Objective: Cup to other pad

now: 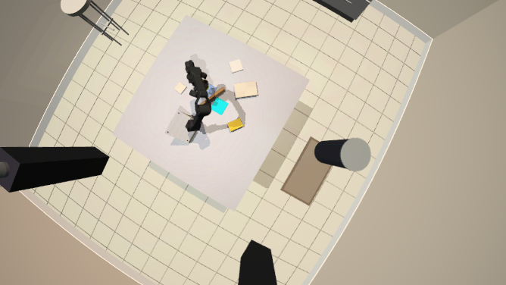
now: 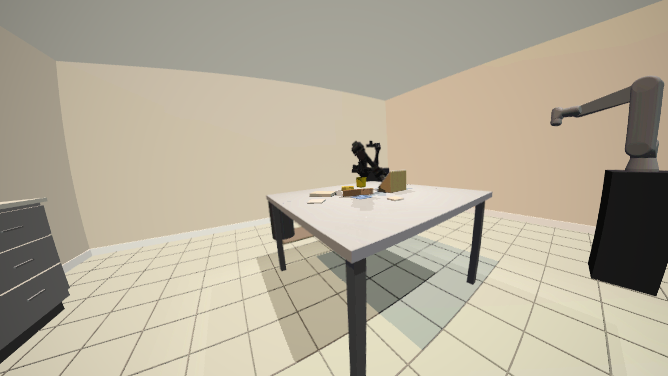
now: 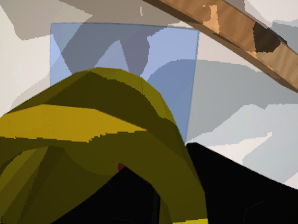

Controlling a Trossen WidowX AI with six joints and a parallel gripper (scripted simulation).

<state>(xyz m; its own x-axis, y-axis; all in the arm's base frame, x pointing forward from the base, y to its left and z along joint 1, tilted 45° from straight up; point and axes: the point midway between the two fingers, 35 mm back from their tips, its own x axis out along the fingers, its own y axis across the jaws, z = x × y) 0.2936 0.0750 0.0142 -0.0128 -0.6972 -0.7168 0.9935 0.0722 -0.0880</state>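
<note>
Even, bright light, no glare. Soft shadows fall under the table [image 2: 400, 220] toward 6 o'clock. Top view bows strongly at edges. Wrist view blocky, close surfaces coarse.

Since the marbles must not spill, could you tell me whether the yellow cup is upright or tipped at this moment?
Upright, as far as visible: the exterior view shows the yellow cup standing vertical above the table, the gripper shut on it. The wrist view is too close to confirm.

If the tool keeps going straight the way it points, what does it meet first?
Probably the pale blue pad on the table: the tool, shut on the yellow cup, points down at it. Depth is unclear.
</note>
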